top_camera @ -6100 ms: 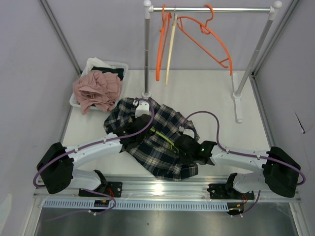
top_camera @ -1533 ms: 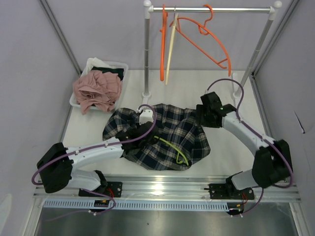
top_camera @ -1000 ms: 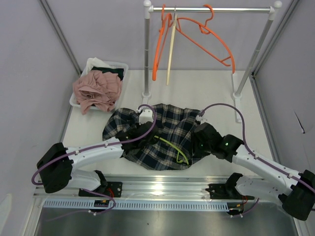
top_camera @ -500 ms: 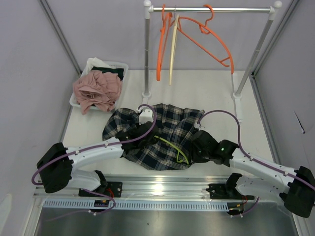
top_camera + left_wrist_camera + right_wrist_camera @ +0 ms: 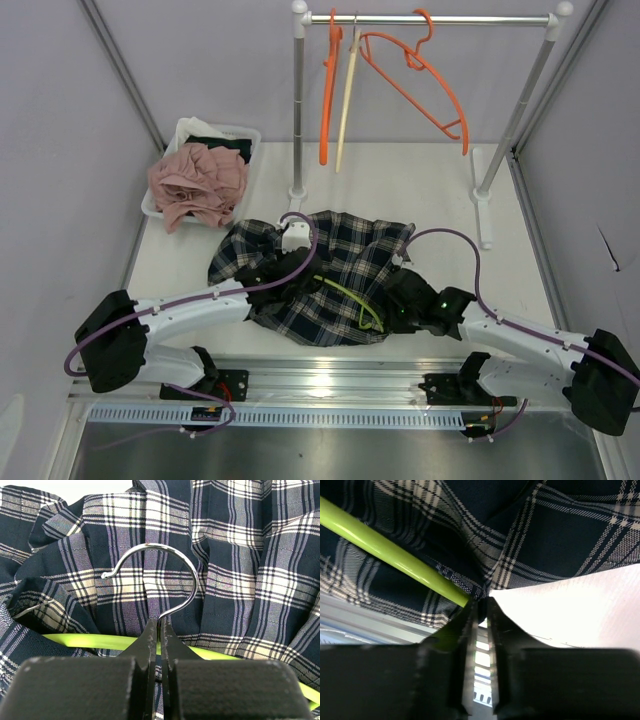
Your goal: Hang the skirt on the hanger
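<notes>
The dark plaid skirt [image 5: 340, 262] lies crumpled on the white table. A lime-green hanger [image 5: 347, 296] lies on it, partly tucked into the cloth. My left gripper [image 5: 308, 284] is shut on the neck of the hanger's metal hook [image 5: 167, 570], just above the green bar [image 5: 75, 641]; its jaws [image 5: 160, 626] meet on the wire. My right gripper [image 5: 387, 311] is at the skirt's front right edge. In the right wrist view its narrow jaws [image 5: 481, 602] pinch the skirt's hem [image 5: 470, 587] right beside the end of the hanger [image 5: 395, 555].
A clothes rack [image 5: 420, 18] at the back carries orange hangers [image 5: 420, 75] and a pale wooden one [image 5: 346, 100]; its posts [image 5: 298, 110] stand on the table. A white bin [image 5: 240, 135] with pink cloth [image 5: 197, 180] sits back left. The metal front rail [image 5: 330, 375] lies close in front of my right gripper.
My right arm swung from the skirt's far right corner down to its front right edge, and its jaws narrowed onto the hem. The left arm and hanger shifted slightly toward the front right, then stayed put. Rack hangers swayed.
</notes>
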Controlling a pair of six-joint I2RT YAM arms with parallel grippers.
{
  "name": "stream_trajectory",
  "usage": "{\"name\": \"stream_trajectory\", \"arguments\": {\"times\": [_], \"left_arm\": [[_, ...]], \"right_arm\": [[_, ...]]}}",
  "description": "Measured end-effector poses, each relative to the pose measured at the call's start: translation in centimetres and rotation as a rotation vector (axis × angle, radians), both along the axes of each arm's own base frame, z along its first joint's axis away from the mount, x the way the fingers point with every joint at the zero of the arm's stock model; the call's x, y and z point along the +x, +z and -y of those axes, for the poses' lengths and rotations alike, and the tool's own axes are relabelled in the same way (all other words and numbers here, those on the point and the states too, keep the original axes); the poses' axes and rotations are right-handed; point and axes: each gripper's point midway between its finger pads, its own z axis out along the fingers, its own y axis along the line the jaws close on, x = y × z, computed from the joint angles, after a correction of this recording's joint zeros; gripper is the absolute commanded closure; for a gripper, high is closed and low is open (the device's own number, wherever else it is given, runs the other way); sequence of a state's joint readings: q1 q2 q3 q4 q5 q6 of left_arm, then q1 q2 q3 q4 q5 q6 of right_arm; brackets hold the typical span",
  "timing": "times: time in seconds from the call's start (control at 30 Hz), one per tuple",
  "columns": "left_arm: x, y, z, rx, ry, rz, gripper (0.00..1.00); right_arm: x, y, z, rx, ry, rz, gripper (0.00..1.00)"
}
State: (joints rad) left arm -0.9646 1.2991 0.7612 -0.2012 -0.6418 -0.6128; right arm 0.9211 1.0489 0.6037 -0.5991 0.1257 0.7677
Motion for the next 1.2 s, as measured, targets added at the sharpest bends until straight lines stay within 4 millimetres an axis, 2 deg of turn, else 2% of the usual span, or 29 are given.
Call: {"name": "stream_trajectory", "arguments": {"times": [0.03,0.07,0.3,0.57,0.83,1.1,1.2], "left_arm": [[0.0,0.0,0.0,0.001,0.003,0.002,1.00],[0.0,0.1,-0.1,0.001,0.004,0.004,1.00],[0.3,1.0,-0.6,0.001,0.029,0.035,1.00],[1.6,3.8,-1.4,-0.022,0.084,0.145,1.00],[1.7,4.7,-2.0,-0.047,0.094,0.201,1.00],[1.7,5.6,-2.5,-0.084,0.107,0.247,1.00],[1.7,6.0,-2.6,-0.105,0.114,0.266,1.00]], "right_arm": [[0.0,-0.1,0.0,-0.002,-0.003,-0.002,0.99],[0.0,-0.2,0.0,-0.004,-0.005,-0.002,1.00],[0.6,0.0,0.6,-0.005,-0.037,0.018,1.00],[1.2,1.0,1.6,-0.005,-0.072,0.038,1.00],[3.2,3.1,2.6,-0.006,-0.130,0.078,1.00],[6.1,6.8,3.2,0.020,-0.187,0.138,1.00],[6.7,7.6,3.4,0.017,-0.190,0.148,1.00]]}}
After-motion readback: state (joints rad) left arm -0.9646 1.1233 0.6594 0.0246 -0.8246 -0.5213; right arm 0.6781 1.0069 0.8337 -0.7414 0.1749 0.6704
